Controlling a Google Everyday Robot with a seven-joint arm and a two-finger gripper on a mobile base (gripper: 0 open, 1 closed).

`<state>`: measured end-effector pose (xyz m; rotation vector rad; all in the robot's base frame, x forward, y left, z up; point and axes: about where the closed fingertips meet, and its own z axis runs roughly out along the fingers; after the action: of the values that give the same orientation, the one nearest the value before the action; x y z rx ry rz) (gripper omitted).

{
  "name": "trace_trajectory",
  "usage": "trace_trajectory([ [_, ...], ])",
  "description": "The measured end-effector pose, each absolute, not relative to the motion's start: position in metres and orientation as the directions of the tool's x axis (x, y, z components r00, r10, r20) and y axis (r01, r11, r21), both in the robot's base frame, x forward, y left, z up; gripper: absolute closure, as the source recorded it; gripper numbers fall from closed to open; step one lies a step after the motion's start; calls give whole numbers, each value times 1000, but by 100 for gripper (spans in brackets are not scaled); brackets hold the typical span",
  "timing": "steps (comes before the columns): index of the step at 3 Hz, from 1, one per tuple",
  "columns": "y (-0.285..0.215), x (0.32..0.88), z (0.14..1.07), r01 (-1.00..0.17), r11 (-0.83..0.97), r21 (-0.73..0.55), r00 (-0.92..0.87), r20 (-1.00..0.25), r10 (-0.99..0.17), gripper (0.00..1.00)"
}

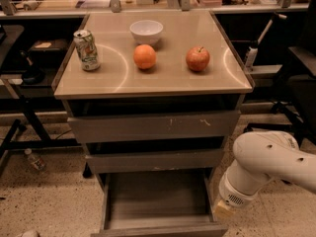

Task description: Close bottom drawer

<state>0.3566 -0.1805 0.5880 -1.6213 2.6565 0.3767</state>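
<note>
The bottom drawer (158, 199) of the grey-brown cabinet is pulled far out. Its wood-grain floor is bare, and its flat front (163, 230) sits at the lower edge of the view. My white arm (261, 164) comes in from the right and bends down beside the drawer's right wall. Its wrist (232, 199) ends just right of the drawer's front right corner. The gripper itself is in view near the picture's lower edge.
The middle drawer (155, 160) and top drawer (153, 126) are slightly out. On the cabinet top (173, 80) stand a soda can (87, 50), white bowl (146, 31), orange (144, 57) and red apple (197, 59). A bottle (33, 158) lies on the floor at left. Dark furniture stands at right.
</note>
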Motion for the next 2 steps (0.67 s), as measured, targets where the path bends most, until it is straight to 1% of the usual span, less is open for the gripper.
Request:
trace_trajectory([
  [1,-174,346,548,-858,435,272,-479,-121,-869,100],
  [2,-169,340,480,-820,461,341,-519,-102,-849,100],
])
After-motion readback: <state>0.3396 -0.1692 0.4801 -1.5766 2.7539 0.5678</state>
